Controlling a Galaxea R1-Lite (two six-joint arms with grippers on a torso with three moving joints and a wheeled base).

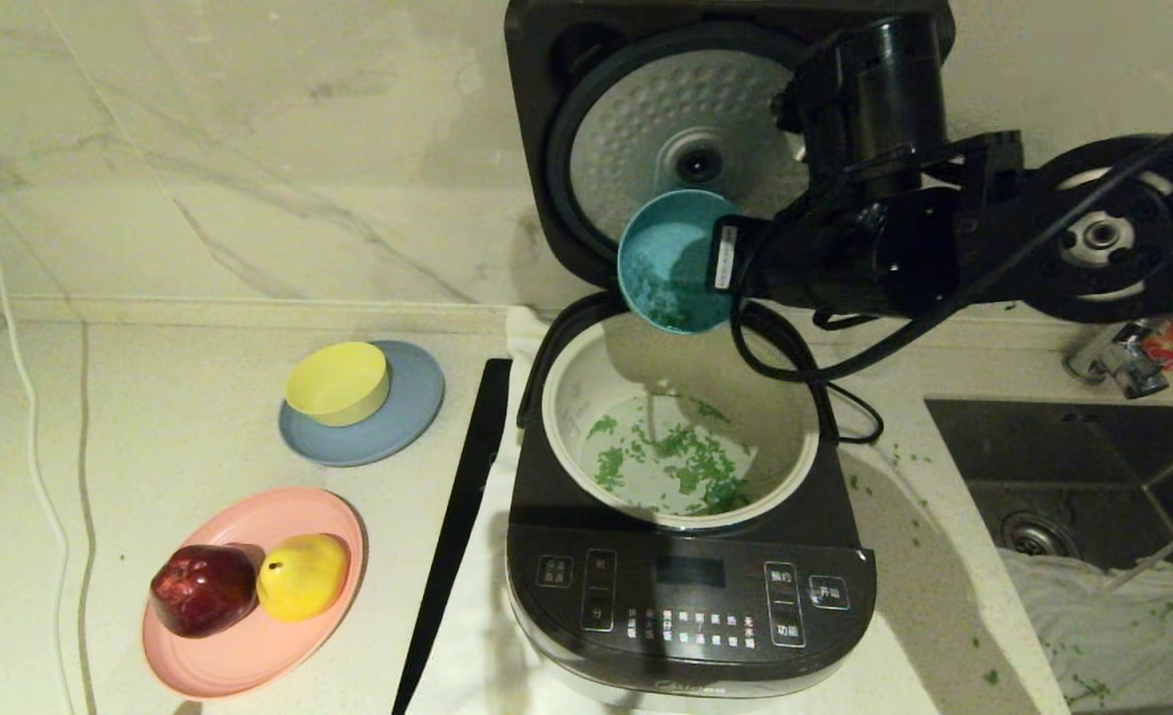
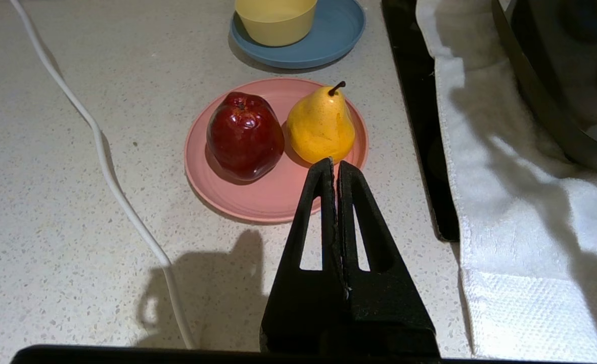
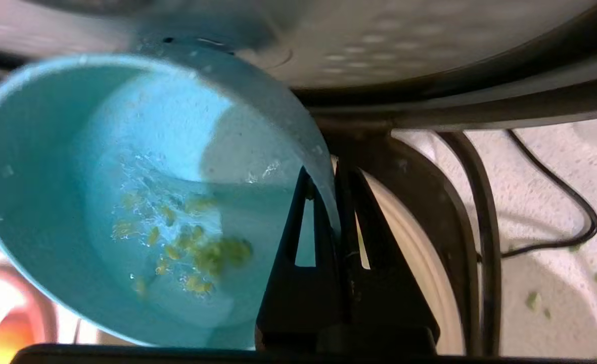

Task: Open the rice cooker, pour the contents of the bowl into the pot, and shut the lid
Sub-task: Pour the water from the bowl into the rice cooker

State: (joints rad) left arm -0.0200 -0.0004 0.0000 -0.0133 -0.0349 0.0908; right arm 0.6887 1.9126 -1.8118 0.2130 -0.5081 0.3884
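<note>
The dark grey rice cooker (image 1: pixel 690 596) stands in the middle with its lid (image 1: pixel 685 139) swung up, the dimpled silver underside facing me. Its cream-white pot (image 1: pixel 576 397) holds scattered chopped green contents (image 1: pixel 685 462). My right gripper (image 3: pixel 331 174) is shut on the rim of the teal bowl (image 1: pixel 660 263), which hangs tipped on its side above the pot's far edge. A few green bits (image 3: pixel 202 250) cling inside the bowl (image 3: pixel 126 202). My left gripper (image 2: pixel 334 164) is shut on nothing, hovering over the counter near the pink plate.
A pink plate (image 1: pixel 248 660) carries a red apple (image 1: pixel 204 588) and a yellow pear (image 1: pixel 300 576). A yellow bowl (image 1: pixel 338 382) sits on a blue plate (image 1: pixel 417 397). A black strip (image 1: pixel 457 526) and white towel (image 2: pixel 520 212) lie beside the cooker. The sink (image 1: pixel 1093 477) is at the right.
</note>
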